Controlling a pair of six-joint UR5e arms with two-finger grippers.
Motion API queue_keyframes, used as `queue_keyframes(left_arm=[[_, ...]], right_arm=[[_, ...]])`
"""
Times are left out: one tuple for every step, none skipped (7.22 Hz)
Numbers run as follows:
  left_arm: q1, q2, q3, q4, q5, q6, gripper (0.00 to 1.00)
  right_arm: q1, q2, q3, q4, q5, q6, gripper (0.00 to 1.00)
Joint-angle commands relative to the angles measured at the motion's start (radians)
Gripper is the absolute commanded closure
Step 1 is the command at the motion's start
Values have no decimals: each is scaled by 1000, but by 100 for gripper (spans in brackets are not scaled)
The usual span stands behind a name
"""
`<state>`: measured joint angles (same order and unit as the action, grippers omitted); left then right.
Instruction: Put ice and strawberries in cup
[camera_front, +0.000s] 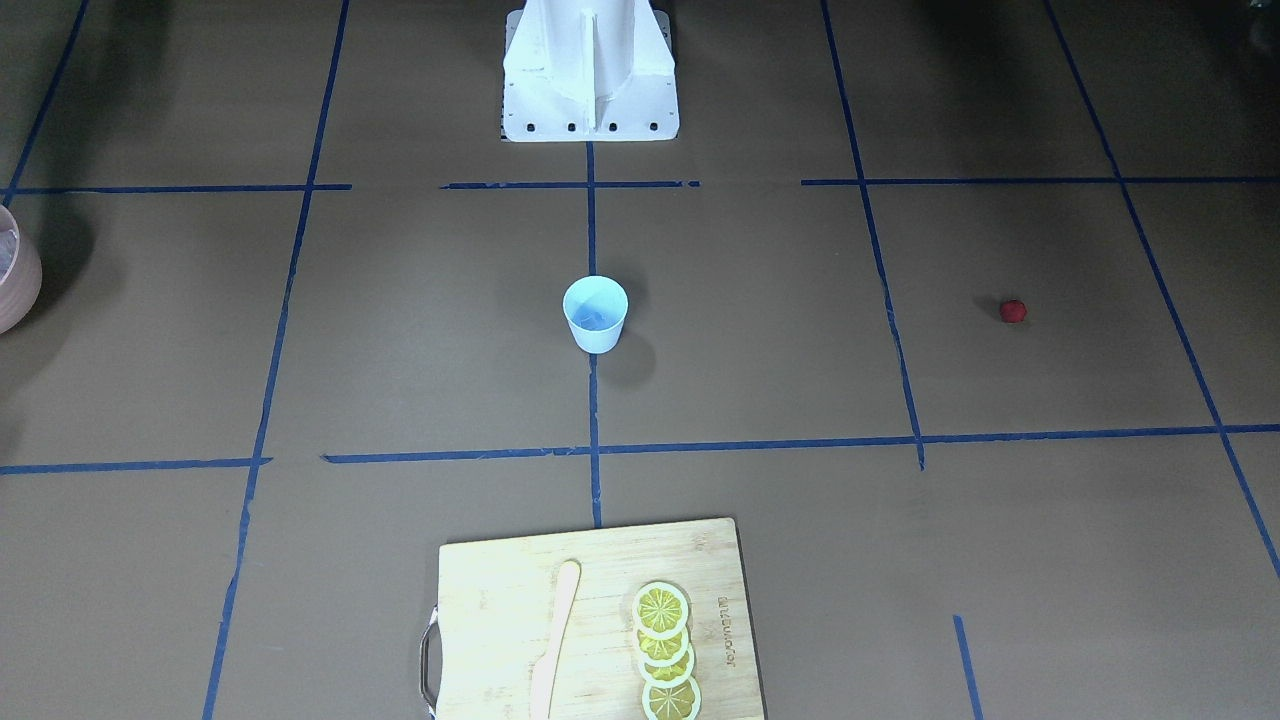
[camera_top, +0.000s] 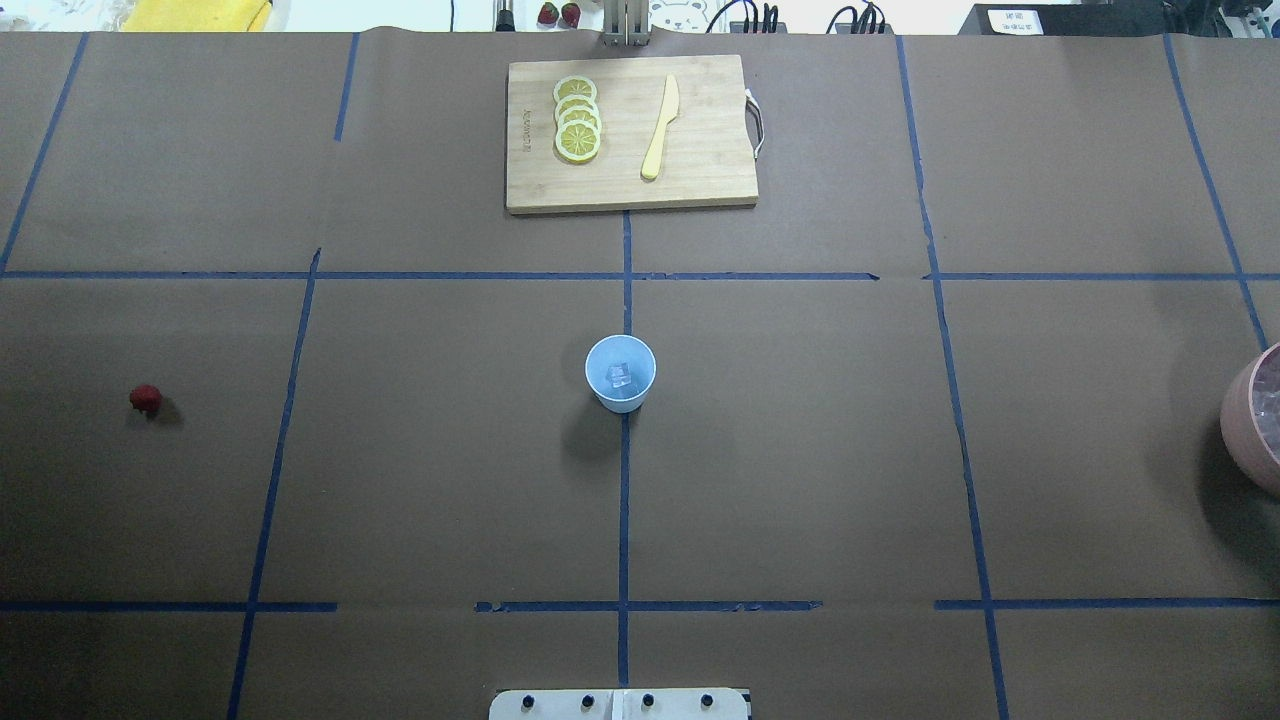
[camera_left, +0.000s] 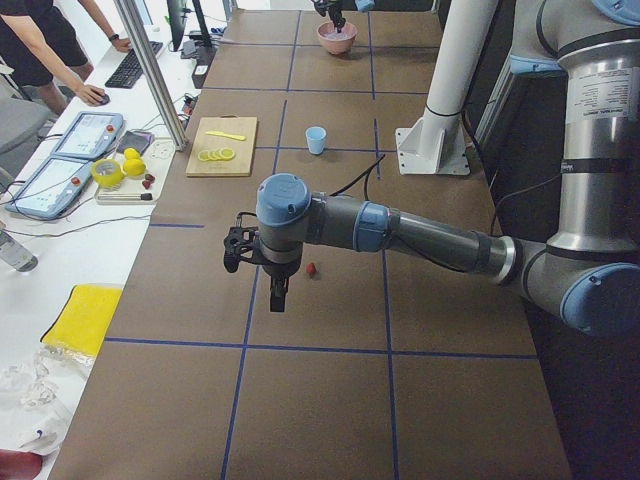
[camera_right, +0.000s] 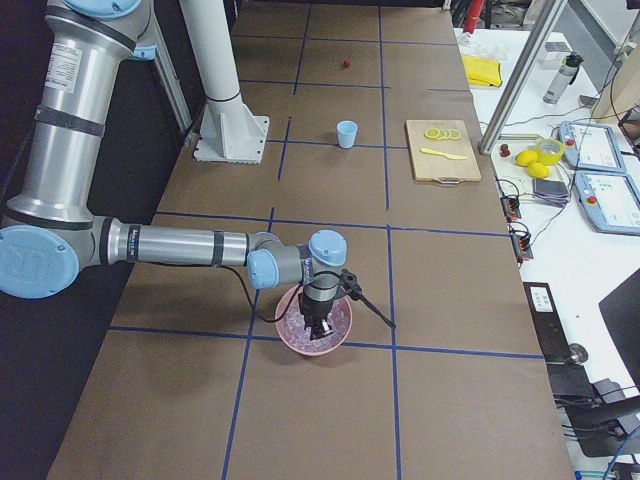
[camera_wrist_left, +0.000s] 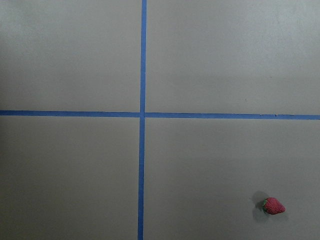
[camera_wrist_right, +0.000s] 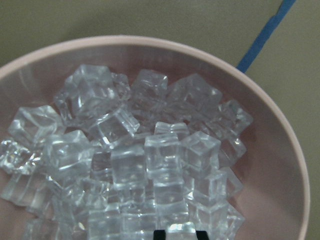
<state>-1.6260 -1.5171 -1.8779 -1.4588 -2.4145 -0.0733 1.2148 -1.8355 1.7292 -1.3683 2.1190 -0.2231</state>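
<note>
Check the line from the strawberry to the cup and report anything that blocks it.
Nothing visible blocks it. Between the strawberry, out on the robot's left, and the cup at the middle lies only brown table cover with flat blue tape lines. The cutting board sits at the far edge, off that line.

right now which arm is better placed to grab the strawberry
Left. The strawberry lies on the robot's left side, and the left hand hangs close to it; the right hand is far off, over the bowl of ice.
</note>
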Motion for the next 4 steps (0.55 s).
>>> queue_keyframes(left_arm=[[0,0,-3,0,0,0,0],[0,0,-3,0,0,-2,0],[0,0,-3,2,0,-2,0],[0,0,-3,2,0,-3,0]], right_arm=[[2,-2,16,-6,-4,-1,100],[5,1,45,-17,-1,-1,100],[18,5,125,-111,3,-1,100],[32,39,242,-261,4,-1,100]])
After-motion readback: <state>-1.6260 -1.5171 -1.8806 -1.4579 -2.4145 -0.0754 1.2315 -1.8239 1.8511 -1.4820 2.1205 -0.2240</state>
